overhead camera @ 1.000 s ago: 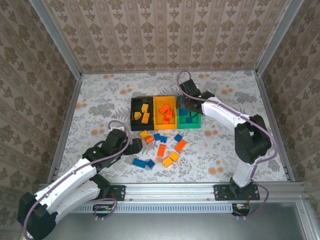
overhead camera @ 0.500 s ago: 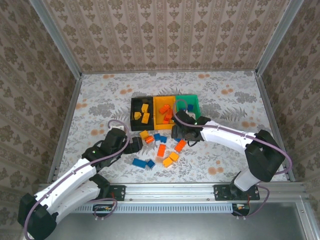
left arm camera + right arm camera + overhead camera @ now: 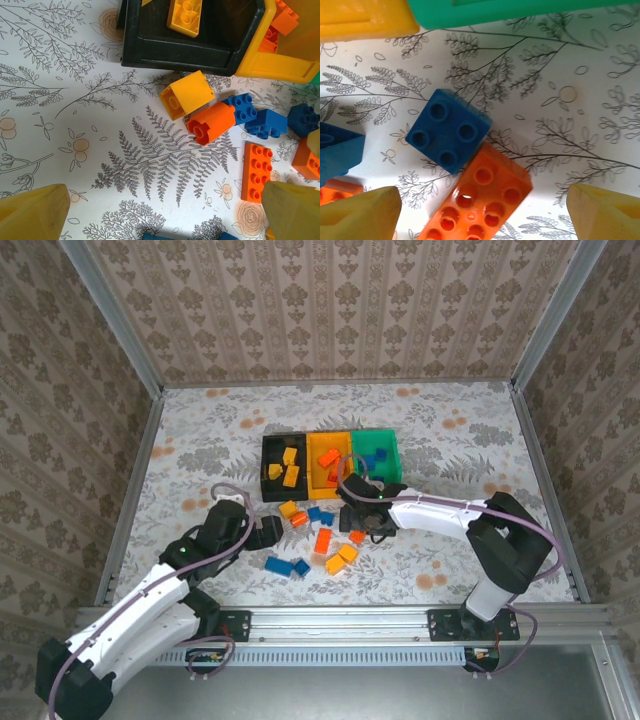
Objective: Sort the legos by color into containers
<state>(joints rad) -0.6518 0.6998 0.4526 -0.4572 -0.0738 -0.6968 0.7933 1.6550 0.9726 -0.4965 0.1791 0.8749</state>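
Three joined bins are set in a row at the middle of the surface (image 3: 200, 440): a black bin (image 3: 270, 445) on the left, an orange-yellow bin (image 3: 318, 445) in the middle and a green bin (image 3: 367, 443) on the right. Three yellow-orange bricks (image 3: 291, 476) can be counted in the black bin from above. Red-orange bricks (image 3: 331, 459) are heaped in the orange-yellow bin; three or four are made out, and the exact number cannot be told. At least two blue bricks are seen in the green bin, whose near end is partly covered by the right arm.

The unsorted bricks are scattered on the surface just in front of the bins. About eleven can be counted. Five are blue: a pair (image 3: 319, 515) near the middle, two more (image 3: 287, 566) nearest the arms, and a four-stud blue brick (image 3: 449, 131) below the right tool (image 3: 362, 522). Three are red-orange: a round one (image 3: 211, 123), a long eight-stud one (image 3: 323, 540) and one (image 3: 480, 202) touching the four-stud blue brick. Three look yellow-orange: one (image 3: 186, 94) just beside the black bin and touching the round one, and two (image 3: 341, 558) lying together.

The left tool (image 3: 268, 530) is held at the left end of the scatter, its jaws spread with nothing between them. The right tool is held just in front of the green bin, its jaws likewise spread wide above the blue and red-orange bricks, neither of which is gripped.
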